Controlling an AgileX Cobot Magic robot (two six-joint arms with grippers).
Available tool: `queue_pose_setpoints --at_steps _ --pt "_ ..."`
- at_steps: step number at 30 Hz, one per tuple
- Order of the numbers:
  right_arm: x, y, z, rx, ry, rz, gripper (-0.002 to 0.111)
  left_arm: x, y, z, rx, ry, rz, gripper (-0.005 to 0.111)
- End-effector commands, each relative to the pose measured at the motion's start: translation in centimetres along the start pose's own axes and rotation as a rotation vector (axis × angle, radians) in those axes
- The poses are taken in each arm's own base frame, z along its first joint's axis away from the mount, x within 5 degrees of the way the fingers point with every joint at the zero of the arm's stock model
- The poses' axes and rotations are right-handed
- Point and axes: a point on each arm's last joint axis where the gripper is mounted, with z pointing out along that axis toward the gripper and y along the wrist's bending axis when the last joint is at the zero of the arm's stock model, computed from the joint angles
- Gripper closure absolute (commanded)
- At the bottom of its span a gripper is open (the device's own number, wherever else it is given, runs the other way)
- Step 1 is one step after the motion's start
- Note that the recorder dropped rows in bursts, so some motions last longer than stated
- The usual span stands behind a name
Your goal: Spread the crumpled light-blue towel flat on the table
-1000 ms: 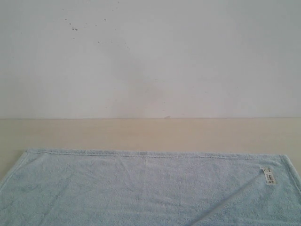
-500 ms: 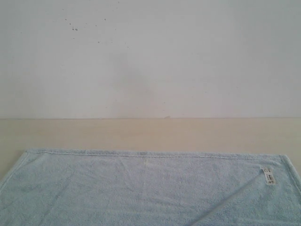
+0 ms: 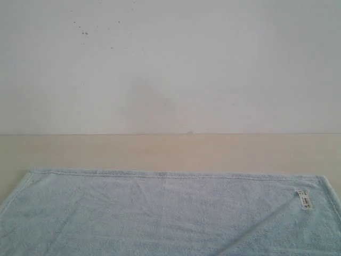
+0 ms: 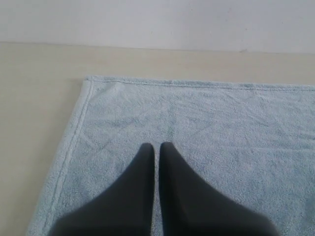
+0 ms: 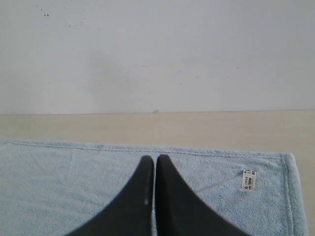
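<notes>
Under left gripper (image 4: 156, 146) and right gripper (image 5: 154, 158): towel (image 3: 160, 213) flat on table (image 3: 160, 152); both pressed together.

Left hand (image 4: 156, 146) and right hand (image 5: 155, 158) are black, tapered, seemingly matte.

Small white rectangular sewn label (image 3: 304, 199) on pale light-blue fluffy terry-cloth towel (image 3: 160, 213), toward right edge of pale beige wood-look tabletop (image 3: 170, 152): dark printed marks, too small to read. No other text.
</notes>
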Motion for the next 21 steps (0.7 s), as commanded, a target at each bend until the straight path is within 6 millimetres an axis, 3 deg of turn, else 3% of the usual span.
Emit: queue_pose_setpoints --at_steps 1,8,13,21 --pt "-0.1 0.0 0.0 0.002 -0.007 -0.005 0.107 -0.6 0.1 0.0 -0.004 -0.077 0.022 0.103" --pt "-0.1 0.0 0.0 0.002 -0.007 -0.005 0.107 -2.3 0.2 -0.3 -0.033 -0.272 0.072 0.103" --pt "-0.1 0.0 0.0 0.002 -0.007 -0.005 0.107 -2.4 0.2 -0.3 -0.022 -0.285 -0.005 0.103" --pt "-0.1 0.0 0.0 0.002 -0.007 -0.005 0.107 -2.4 0.3 -0.3 -0.026 -0.280 0.010 0.103"
